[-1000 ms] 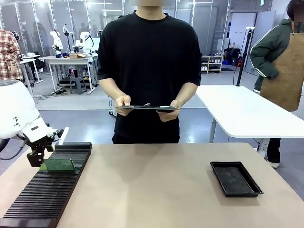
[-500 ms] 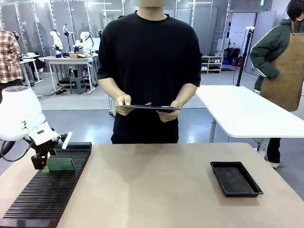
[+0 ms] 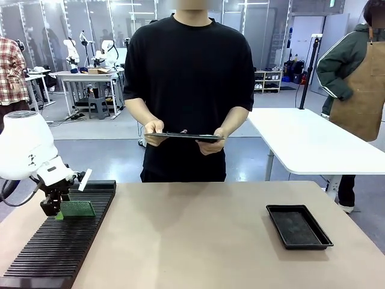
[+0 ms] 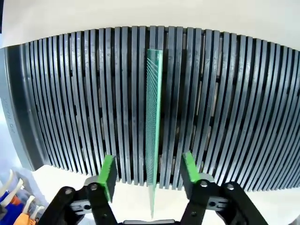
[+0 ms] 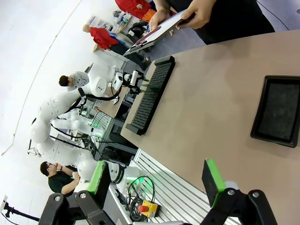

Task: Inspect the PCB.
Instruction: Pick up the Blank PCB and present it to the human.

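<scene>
The PCB point(image 3: 77, 209) is a thin green board standing on edge in a slot of the black slotted rack point(image 3: 60, 247) at the table's left. In the left wrist view the PCB point(image 4: 153, 117) runs edge-on up the middle. My left gripper point(image 4: 148, 159) is open and straddles its near end, with a gap between the board and each green pad. From the front, the left gripper point(image 3: 53, 206) sits at the board's left edge. My right gripper point(image 5: 154, 164) is open and holds nothing, high above the table.
A person stands at the far side holding a dark clipboard point(image 3: 183, 136) in both hands. A shallow black tray point(image 3: 298, 226) lies at the right of the table. The rack point(image 4: 225, 108) spans the left wrist view. Bare tabletop lies between rack and tray.
My left arm has shifted slightly to the right, bringing its gripper closer to the PCB's left edge. The PCB still stands in the rack. The person's clipboard has barely moved.
</scene>
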